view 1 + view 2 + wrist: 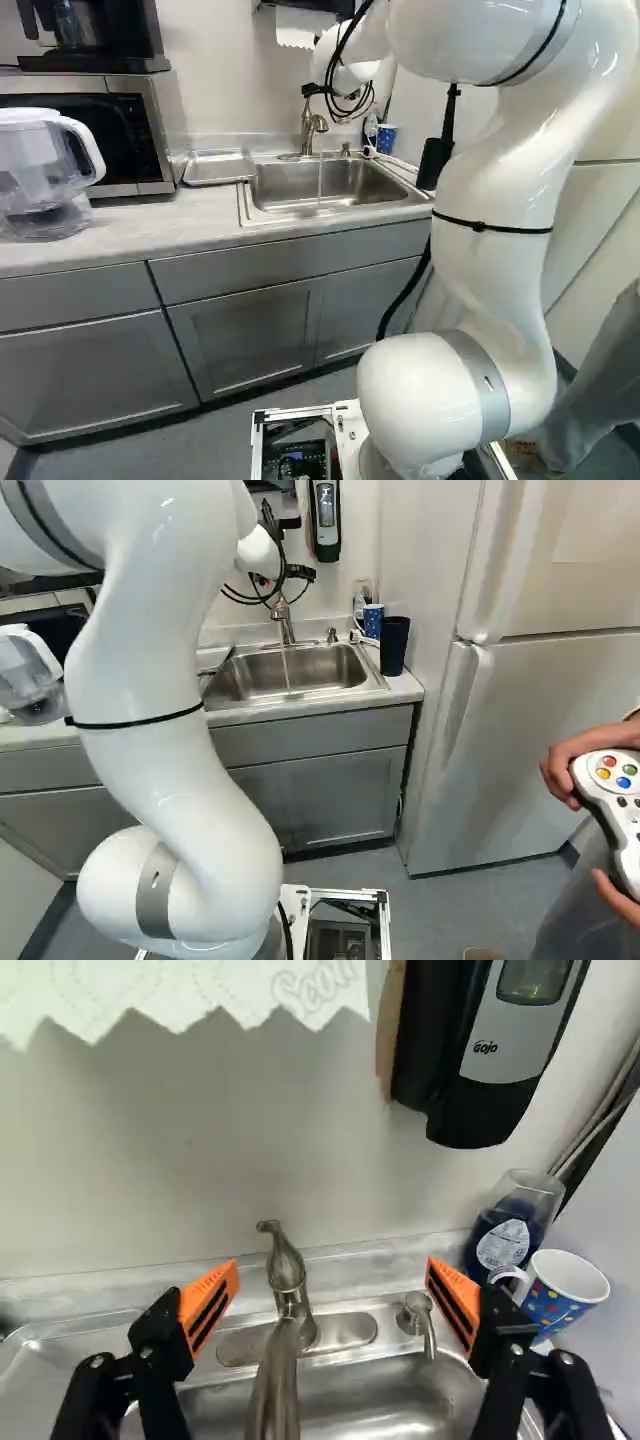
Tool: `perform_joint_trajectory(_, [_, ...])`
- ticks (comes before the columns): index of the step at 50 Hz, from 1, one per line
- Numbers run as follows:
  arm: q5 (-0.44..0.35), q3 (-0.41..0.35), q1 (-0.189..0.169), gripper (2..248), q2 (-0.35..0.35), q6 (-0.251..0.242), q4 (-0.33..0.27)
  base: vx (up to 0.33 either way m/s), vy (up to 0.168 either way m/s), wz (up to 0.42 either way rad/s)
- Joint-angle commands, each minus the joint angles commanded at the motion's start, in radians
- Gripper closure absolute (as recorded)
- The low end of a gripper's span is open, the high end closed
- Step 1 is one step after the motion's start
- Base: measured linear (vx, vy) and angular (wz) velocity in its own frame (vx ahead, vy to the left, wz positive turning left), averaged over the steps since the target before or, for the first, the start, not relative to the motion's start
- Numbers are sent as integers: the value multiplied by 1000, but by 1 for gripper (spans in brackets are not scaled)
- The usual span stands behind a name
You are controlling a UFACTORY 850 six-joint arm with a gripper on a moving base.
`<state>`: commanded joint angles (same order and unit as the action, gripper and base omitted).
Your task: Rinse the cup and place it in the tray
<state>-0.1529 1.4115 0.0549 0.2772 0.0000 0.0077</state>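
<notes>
The dotted blue cup with a white inside (568, 1292) stands at the sink's right back corner, also visible as a small blue cup (373, 619) in the right base view. My gripper (333, 1282) is open in the wrist view, its orange-padded fingers wide apart with nothing held; the cup is outside them, beside one finger. Both base views show parts of the dark gripper beside the arm's wrist. The faucet (286, 1340) is seen between and under the fingers. A thin stream of water (320, 180) falls from it into the sink (275, 188). A metal tray (218, 167) lies left of the sink.
A tall dark cup (394, 646) and a clear container with blue inside (512, 1222) are near the dotted cup. A soap dispenser (500, 1050) and paper towel (180, 995) hang above. Pitcher (45, 170) and microwave (130, 135) stand left; fridge (540, 720) right. A person's hands hold a controller.
</notes>
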Motion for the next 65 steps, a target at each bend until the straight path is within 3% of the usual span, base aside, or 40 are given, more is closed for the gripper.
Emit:
perform_joint_trajectory(30, [66,-170,19,3,-155,0,0,0,0,0])
perform_joint_trajectory(65, [237,-356,-15,3,-336,0,0,0,0,0])
